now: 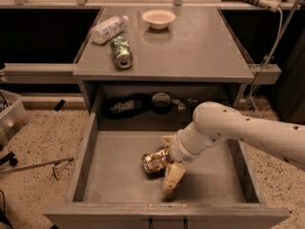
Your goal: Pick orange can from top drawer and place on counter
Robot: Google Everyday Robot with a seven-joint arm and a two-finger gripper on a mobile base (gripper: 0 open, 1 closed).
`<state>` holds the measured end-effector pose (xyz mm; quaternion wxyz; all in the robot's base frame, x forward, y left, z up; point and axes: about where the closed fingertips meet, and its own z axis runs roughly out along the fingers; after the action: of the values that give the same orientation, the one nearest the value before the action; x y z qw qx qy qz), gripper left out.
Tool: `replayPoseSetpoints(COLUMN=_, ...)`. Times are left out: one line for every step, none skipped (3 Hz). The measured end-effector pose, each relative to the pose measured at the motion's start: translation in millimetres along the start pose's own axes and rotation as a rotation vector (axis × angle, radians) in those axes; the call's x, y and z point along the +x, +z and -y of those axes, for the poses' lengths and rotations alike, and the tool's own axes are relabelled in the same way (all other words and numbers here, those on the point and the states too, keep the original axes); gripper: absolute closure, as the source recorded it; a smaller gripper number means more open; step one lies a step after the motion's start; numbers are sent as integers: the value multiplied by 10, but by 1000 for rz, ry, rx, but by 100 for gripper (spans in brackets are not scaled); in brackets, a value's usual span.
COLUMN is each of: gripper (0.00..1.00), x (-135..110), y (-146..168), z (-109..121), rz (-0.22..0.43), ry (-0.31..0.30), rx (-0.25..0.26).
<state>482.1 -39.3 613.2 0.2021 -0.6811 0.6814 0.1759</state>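
Observation:
The orange can (153, 161), shiny orange-gold and dented, lies on its side on the floor of the open top drawer (114, 175), near the middle. My gripper (169, 159) reaches in from the right on a white arm. It is open, with one finger behind the can's right end and the other finger (172, 177) in front of it, low over the drawer floor. The can rests on the floor. The counter (190, 46) is the grey slab above the drawer.
On the counter lie a green drink can (121, 52) and a white plastic bottle (108, 29) at the left, and a white bowl (158, 18) stands at the back. Dark items (161, 101) sit in the recess behind the drawer. A grey bin (9, 118) stands on the floor at the left.

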Motion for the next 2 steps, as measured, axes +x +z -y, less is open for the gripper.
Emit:
replayPoseSetpoints(gripper=0, x=-46, y=177, z=-25, rz=8, ry=-9, rx=-38)
replayPoseSetpoints(gripper=19, x=-47, y=181, z=-27, rz=8, ry=-9, rx=-39)
